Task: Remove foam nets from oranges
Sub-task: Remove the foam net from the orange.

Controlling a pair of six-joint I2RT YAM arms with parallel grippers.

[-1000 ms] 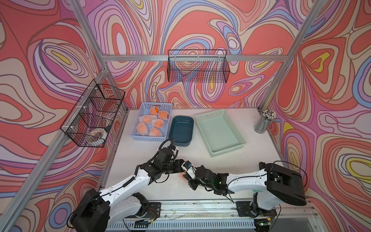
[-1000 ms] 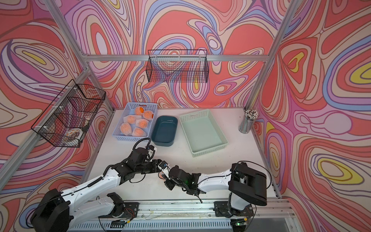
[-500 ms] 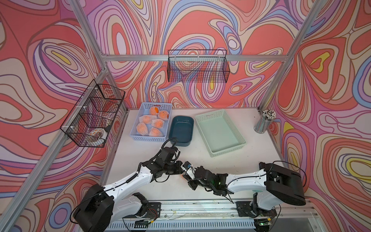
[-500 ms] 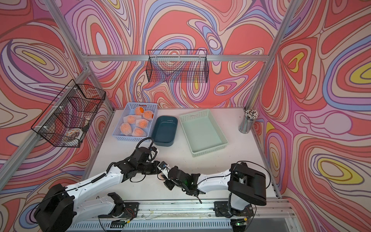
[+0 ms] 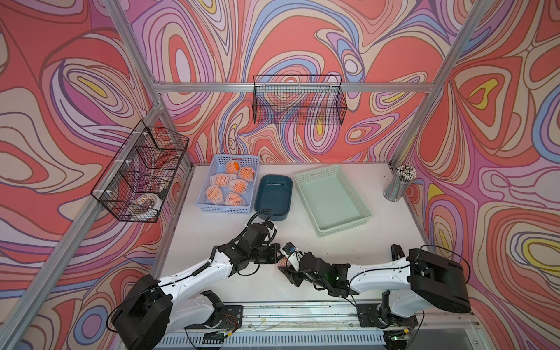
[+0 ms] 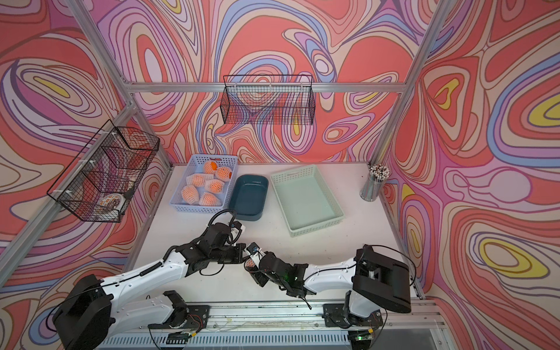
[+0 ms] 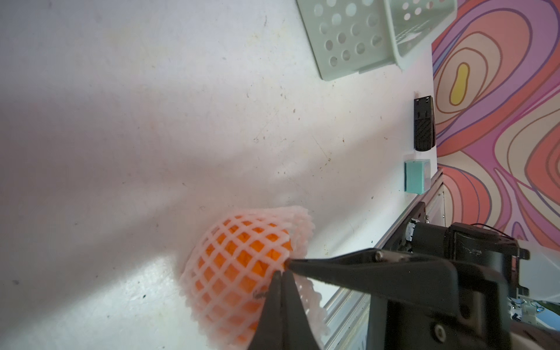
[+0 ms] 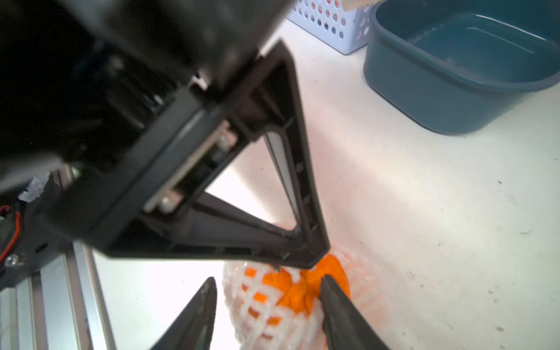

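Left pincer [image 7: 281, 274], the black plastic one with the pointy triangular fingers, is squeezed fully together. Its tips are nipping a bit of the white diamond-mesh foam net [image 7: 300, 221] wrapped round a small bright orange fruit [image 7: 247, 262]. It's easiest to see in the left wrist view, where the tips meet right on the mesh near the net's frilly open end.

Right pincer [image 8: 268, 281], same black build, comes in from the opposite side with its fingers spread apart, straddling the fruit. One fingertip [image 8: 328, 286] looks pressed against a patch of bare peel. The other sits just beside the net, and I can't tell if it's touching.

That wrapped orange fruit looks to be resting on the white tabletop [image 5: 212, 230] near the front metal rail, right between the two arms. In both top views the pincers hide most of it.

Further back on the table there's a pale lavender perforated plastic basket [image 5: 224, 209] with six more netted oranges [image 5: 213, 193] piled inside. Just beside it, toward the right arm's side, sits a dark teal plastic tub [image 5: 274, 194], then a mint green perforated tray [image 5: 333, 200]. A clear cup of pencils [image 5: 400, 185] stands well apart in the far corner. Two black wire baskets hang on the swirly patterned walls, one at the back [image 5: 298, 103] and one on the left arm's side [image 5: 139, 178].
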